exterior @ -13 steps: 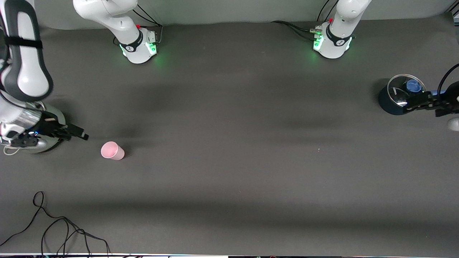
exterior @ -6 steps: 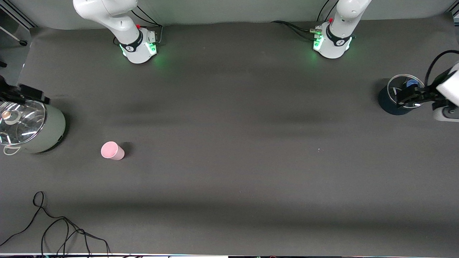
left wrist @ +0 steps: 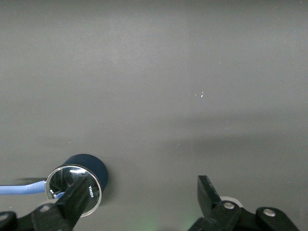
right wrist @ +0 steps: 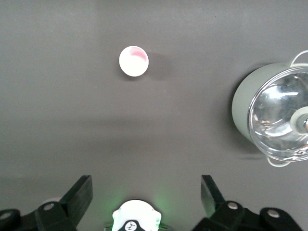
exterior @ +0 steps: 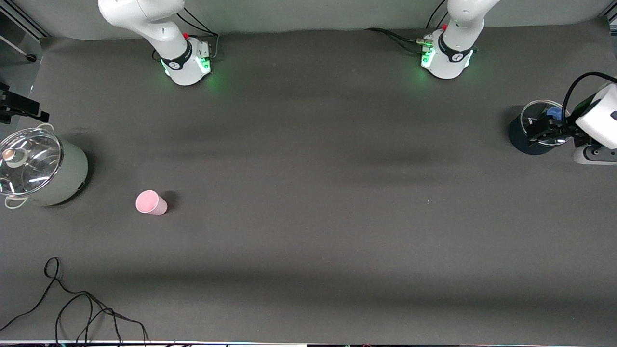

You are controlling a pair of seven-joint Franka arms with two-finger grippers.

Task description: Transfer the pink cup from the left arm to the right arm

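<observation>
Most of the right arm was cut off at the edge of the front view, where only a black piece of it showed above the grey-green pot (exterior: 58, 173). From its own wrist camera the right gripper (right wrist: 144, 195) hung high over the table (exterior: 308, 241) with its fingers (right wrist: 79, 195) spread wide and nothing between them. The right arm's base (right wrist: 134, 219), lit green, showed partly under it.

The left gripper (left wrist: 139, 197) was over the dark blue pot (exterior: 520, 137) at the left arm's end of the table. Its fingers (left wrist: 207, 192) were also spread and empty, and one of them hid part of that pot's glass lid (left wrist: 67, 180). Something small and blue (exterior: 554, 114) showed through the lid in the front view, but what it was could not be made out.

The pink cup (exterior: 151, 202) stood upright on the table toward the right arm's end, near the grey-green pot and a little closer to the front camera, apart from both grippers. That pot carried a glass lid (exterior: 29, 159) with a knob.

The table was covered in plain dark grey cloth. A loose black cable (exterior: 72, 308) lay coiled on it close to the front camera, partly cut off by the edge.
</observation>
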